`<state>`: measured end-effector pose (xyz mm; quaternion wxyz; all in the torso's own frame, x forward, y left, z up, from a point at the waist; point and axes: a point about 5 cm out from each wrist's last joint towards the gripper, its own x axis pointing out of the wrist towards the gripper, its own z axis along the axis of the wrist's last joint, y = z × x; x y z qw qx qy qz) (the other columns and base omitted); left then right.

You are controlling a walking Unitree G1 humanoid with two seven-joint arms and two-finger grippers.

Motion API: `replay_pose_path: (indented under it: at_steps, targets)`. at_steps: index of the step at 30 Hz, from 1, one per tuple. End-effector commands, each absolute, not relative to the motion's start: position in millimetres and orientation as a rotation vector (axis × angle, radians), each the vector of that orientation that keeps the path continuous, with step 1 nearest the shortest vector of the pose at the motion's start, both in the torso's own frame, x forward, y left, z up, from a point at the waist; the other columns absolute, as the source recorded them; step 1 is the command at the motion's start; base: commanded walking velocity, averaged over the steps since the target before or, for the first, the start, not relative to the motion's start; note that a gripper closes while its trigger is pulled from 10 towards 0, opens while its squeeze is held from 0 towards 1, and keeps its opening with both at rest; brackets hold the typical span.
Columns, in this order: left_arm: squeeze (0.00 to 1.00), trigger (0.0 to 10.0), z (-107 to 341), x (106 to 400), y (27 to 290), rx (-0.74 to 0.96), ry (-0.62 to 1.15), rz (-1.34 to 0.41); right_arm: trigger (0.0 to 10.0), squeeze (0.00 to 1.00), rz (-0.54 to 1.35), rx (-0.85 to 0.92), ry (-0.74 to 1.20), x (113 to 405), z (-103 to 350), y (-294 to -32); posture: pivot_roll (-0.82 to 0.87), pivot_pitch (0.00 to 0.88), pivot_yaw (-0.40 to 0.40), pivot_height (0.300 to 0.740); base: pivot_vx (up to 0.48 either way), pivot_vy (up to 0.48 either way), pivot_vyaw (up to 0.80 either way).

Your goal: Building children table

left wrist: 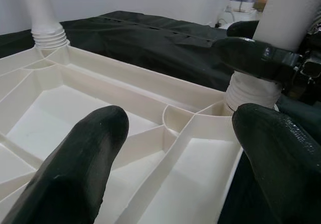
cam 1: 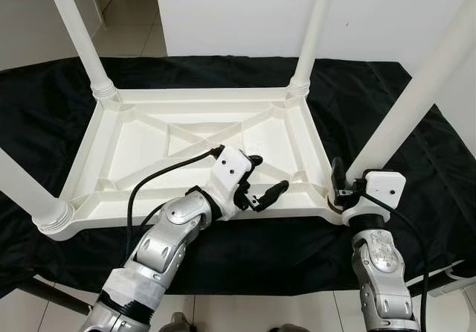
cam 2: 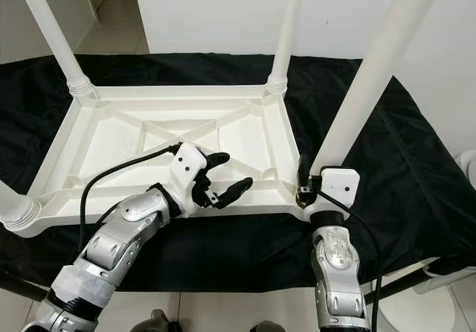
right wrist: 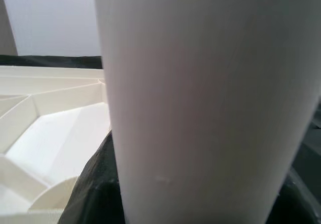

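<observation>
Left eye view shows the white tabletop (cam 1: pixel 201 142) lying upside down on a black cloth (cam 1: pixel 387 101), its ribbed underside facing up and four white legs standing in the corner sockets. My right tool (cam 1: pixel 343 185) is clamped around the near right leg (cam 1: pixel 416 94) just above its threaded collar; in the right wrist view that leg (right wrist: pixel 200 98) sits tight against my fingers. My left tool (cam 1: pixel 262 190) hovers over the near rim of the tabletop, fingers (left wrist: pixel 75 169) spread apart, holding nothing.
</observation>
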<state>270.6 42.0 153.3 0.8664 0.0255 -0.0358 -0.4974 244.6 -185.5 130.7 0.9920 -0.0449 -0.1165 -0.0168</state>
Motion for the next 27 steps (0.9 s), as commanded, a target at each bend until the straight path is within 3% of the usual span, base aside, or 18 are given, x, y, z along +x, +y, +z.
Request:
replay_pose_path:
  at_steps: [1,11,17,27]
  targets:
    - [0.00,10.0,151.4,262.8,37.8,0.055,-0.062,-1.178,10.0,0.00,-0.010,-0.086,-0.149,242.3,113.5,-182.3,-0.02,0.003,0.008,0.740,0.000,0.000,0.00]
    - [0.00,10.0,156.2,266.0,38.8,0.054,-0.071,-1.164,10.0,0.00,0.007,-0.107,-0.119,232.7,102.2,-183.2,-0.03,0.004,0.020,0.740,0.000,0.000,0.00]
    - [0.00,10.0,159.0,270.1,37.0,0.058,-0.066,-1.165,10.0,0.00,-0.007,-0.111,-0.156,236.9,108.2,-184.4,-0.06,0.002,0.075,0.740,0.000,0.000,0.00]
    - [0.00,10.0,162.8,273.4,37.7,0.061,-0.056,-1.176,10.0,0.00,-0.003,-0.108,-0.187,234.2,112.0,-182.4,-0.06,0.010,0.103,0.740,0.000,0.000,0.00]
